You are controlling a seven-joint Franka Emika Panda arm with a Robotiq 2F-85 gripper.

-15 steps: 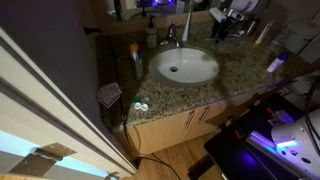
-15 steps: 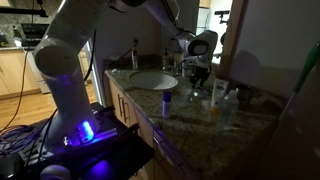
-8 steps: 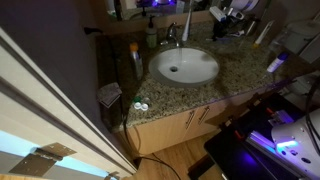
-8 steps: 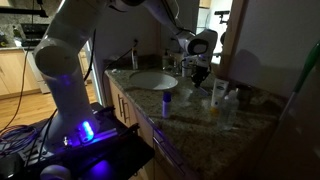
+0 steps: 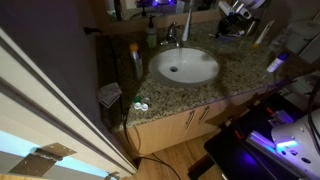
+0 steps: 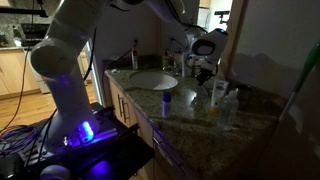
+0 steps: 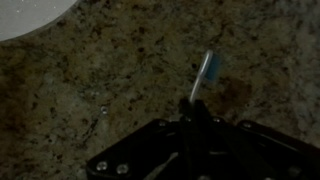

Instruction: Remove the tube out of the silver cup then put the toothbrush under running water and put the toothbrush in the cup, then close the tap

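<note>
Blue bristles on a pale head are what I see of the toothbrush (image 7: pixel 203 80) in the wrist view. It stands up out of the gripper (image 7: pixel 190 118), head leaning toward 1 o'clock, slim and light, over speckled granite counter (image 7: pixel 90 80). The fingers are drawn narrow and pinch the handle low down; the lower handle is hidden behind them.

I judge the step in hand to be the carry to the silver cup. The brush is up off the counter and clear of everything. The corner of the white basin (image 7: pixel 30 8) shows only at 10 o'clock in the wrist view.

In an exterior view the gripper (image 5: pixel 236 14) hangs at about 2 o'clock from the basin (image 5: pixel 153 68), well apart from it. The tap (image 5: pixel 173 35) sits at the basin's 12 o'clock, with a black-topped soap bottle (image 5: pixel 151 36) just beside it at 9 o'clock.

My next move calls for a lift and a travel to the right that brings the brush over the silver cup.

Whether water is running I cannot tell; the pictures are too dim and small. I also cannot pick out the silver cup or the tube with any certainty among the dark clutter below the gripper (image 6: pixel 205 68).
</note>
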